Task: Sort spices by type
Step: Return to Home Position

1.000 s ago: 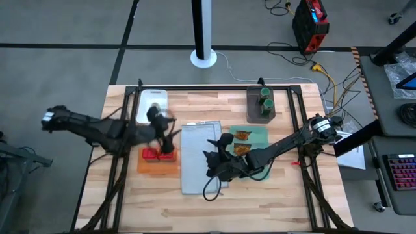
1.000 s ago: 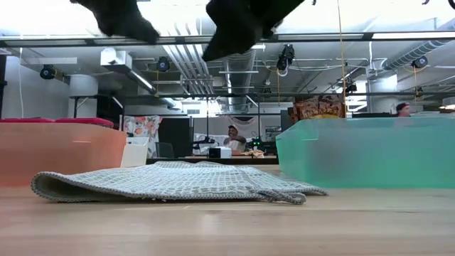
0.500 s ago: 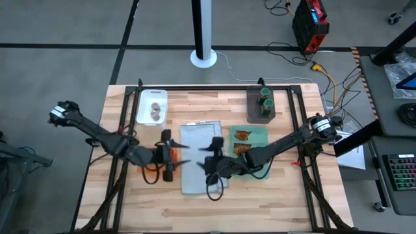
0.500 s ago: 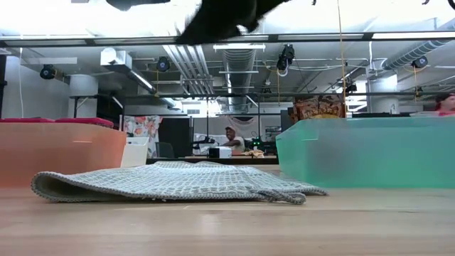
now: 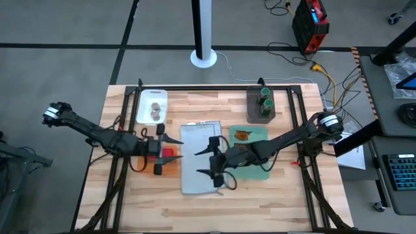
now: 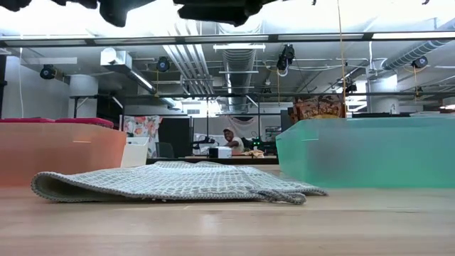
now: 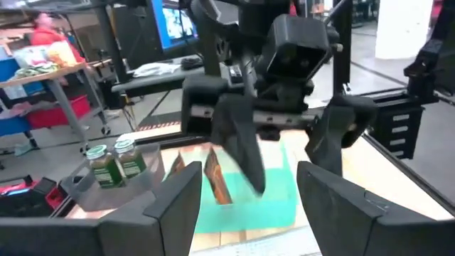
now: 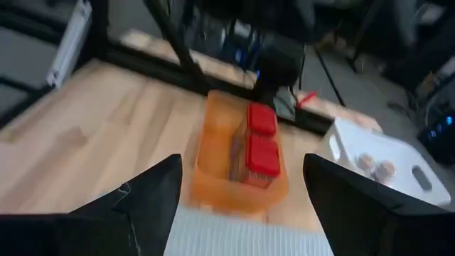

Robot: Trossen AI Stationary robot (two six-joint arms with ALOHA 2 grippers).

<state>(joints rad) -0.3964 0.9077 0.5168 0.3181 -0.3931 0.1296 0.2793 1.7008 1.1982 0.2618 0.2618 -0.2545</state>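
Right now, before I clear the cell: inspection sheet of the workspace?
Surface: wooden table, grey cloth mid-table.
Job's things: two red containers in orange bin; two shakers on white tray; two green-topped jars in dark bin; packets in green bin.
Clutter: nothing seen.
Tools: left tool open over orange bin; right tool open over cloth.
Cables: cables loose on floor beyond table.
Surroundings: white pole base; person far off.

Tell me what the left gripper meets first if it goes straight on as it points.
Probably the right gripper, open above the grey cloth and facing the left gripper head-on, mid-frame in the left wrist view. Relative height is unclear.
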